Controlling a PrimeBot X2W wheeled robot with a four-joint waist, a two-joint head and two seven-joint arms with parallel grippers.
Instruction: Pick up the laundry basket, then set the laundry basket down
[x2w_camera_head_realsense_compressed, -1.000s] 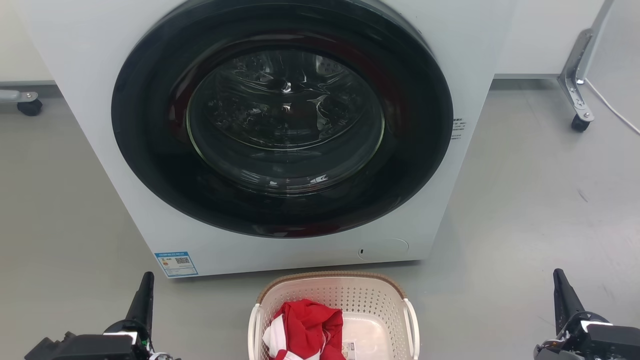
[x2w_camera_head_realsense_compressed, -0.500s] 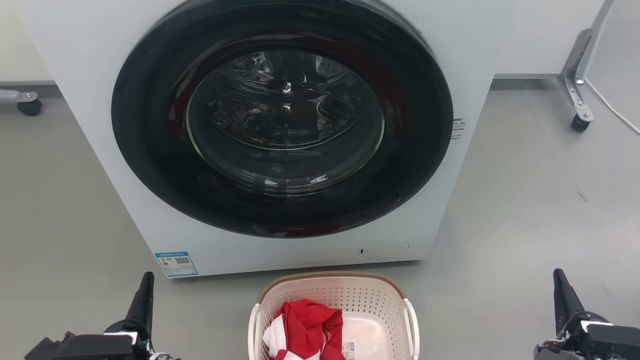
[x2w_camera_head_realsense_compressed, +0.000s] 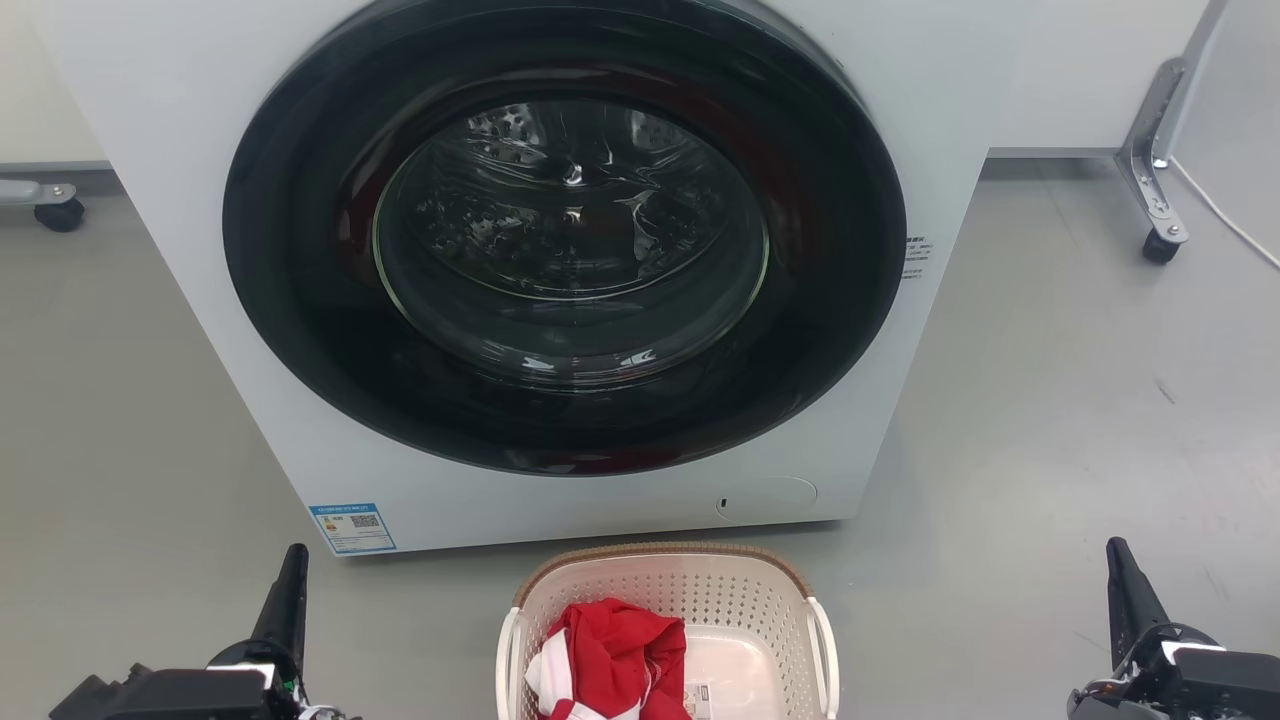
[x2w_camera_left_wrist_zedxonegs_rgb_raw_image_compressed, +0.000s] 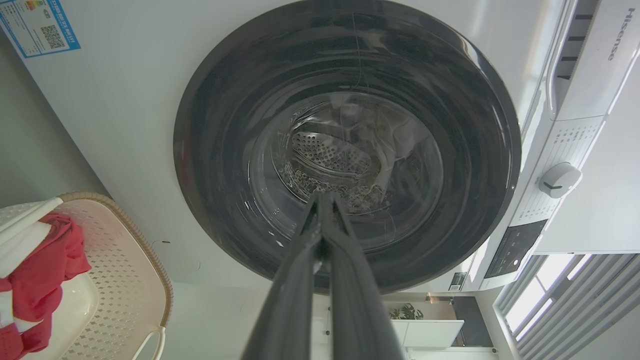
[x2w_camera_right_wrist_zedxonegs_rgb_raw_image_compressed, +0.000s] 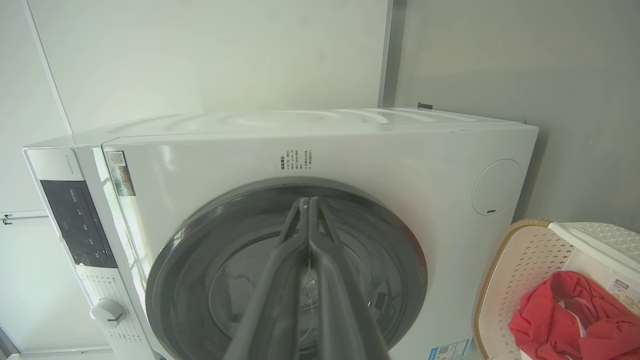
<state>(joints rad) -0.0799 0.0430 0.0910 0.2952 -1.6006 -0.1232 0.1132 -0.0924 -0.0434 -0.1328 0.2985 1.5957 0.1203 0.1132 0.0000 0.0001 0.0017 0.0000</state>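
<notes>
Laundry basket (x2w_camera_head_realsense_compressed: 720, 595): on floor (x2w_camera_head_realsense_compressed: 1050, 400) before washing machine (x2w_camera_head_realsense_compressed: 930, 120); red garment (x2w_camera_head_realsense_compressed: 610, 645) inside;
Left gripper (x2w_camera_left_wrist_zedxonegs_rgb_raw_image_compressed: 322, 199): fingers together, left of basket;
Right gripper (x2w_camera_right_wrist_zedxonegs_rgb_raw_image_compressed: 307, 201): fingers together

On my head feed, my left gripper (x2w_camera_head_realsense_compressed: 293, 565) and right gripper (x2w_camera_head_realsense_compressed: 1120, 560) each end in long dark fingers (x2w_camera_head_realsense_compressed: 283, 610) that taper to a narrow tip. Behind them I see blocky black wrist housings (x2w_camera_head_realsense_compressed: 170, 692), each topped by a small white patch (x2w_camera_head_realsense_compressed: 240, 671). A thin black cable (x2w_camera_head_realsense_compressed: 1168, 628) arcs over the right one. Through the wrist cameras the fingers look matte charcoal grey.
</notes>
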